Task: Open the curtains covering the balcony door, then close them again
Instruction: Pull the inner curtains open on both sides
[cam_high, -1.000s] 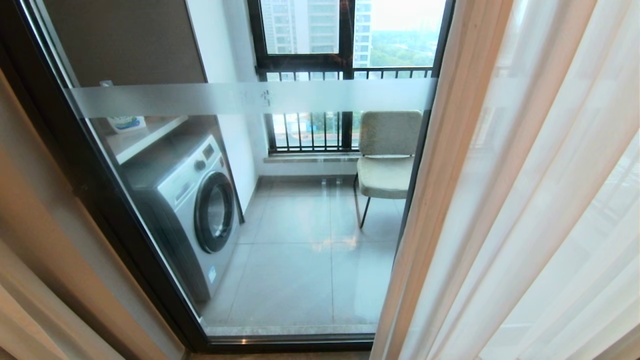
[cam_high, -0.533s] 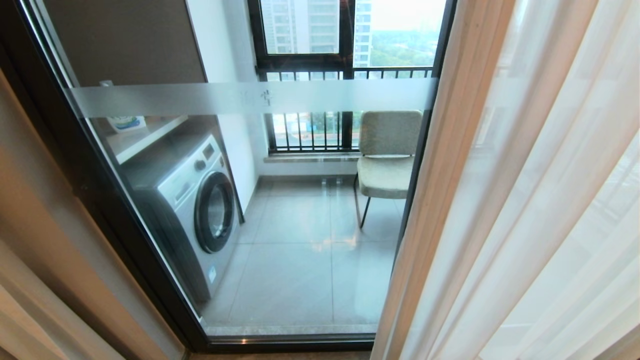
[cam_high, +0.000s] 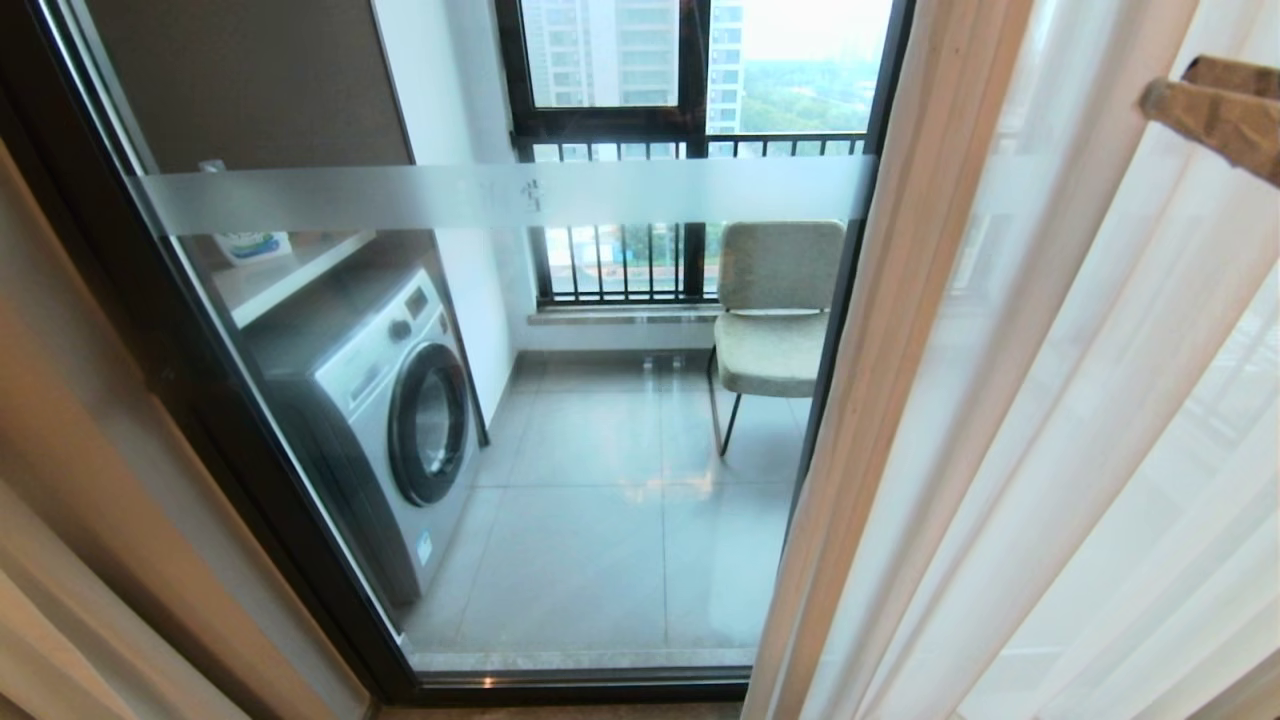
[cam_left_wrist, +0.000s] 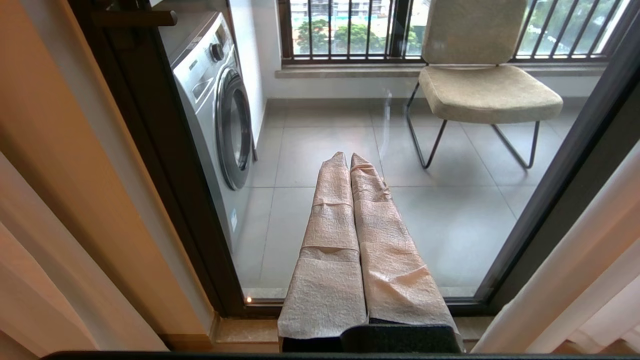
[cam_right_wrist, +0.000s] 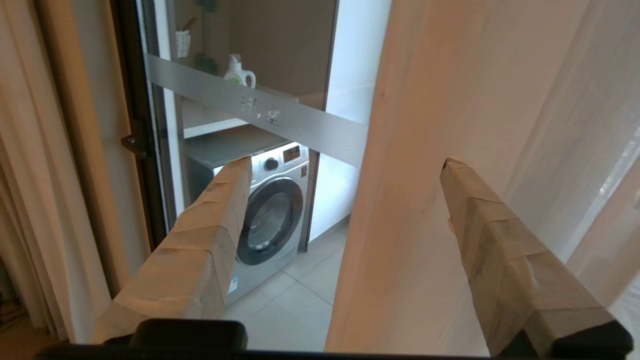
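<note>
The curtains stand parted. A thick beige drape (cam_high: 60, 450) hangs at the left; a beige edge (cam_high: 880, 350) and white sheers (cam_high: 1100, 400) hang at the right. Between them the balcony door (cam_high: 200, 380) shows its glass and frosted band (cam_high: 400, 195). My right gripper (cam_high: 1170, 85) is raised at the upper right, in front of the sheers. In the right wrist view it (cam_right_wrist: 346, 164) is open, with the right curtain's edge (cam_right_wrist: 425, 100) ahead between its paper-wrapped fingers (cam_right_wrist: 210, 225); I cannot tell whether they touch it. My left gripper (cam_left_wrist: 347, 156) is shut on nothing, low before the glass.
Behind the glass are a washing machine (cam_high: 390, 420) at the left, a padded chair (cam_high: 775, 310) at the right, and a barred railing window (cam_high: 620, 260) at the back. A detergent bottle (cam_right_wrist: 240, 75) stands on a shelf above the machine. The door sill (cam_left_wrist: 240, 330) lies just below my left gripper.
My right gripper's fingers have come into the head view at the upper right, in front of the sheers. The curtains and door have not moved.
</note>
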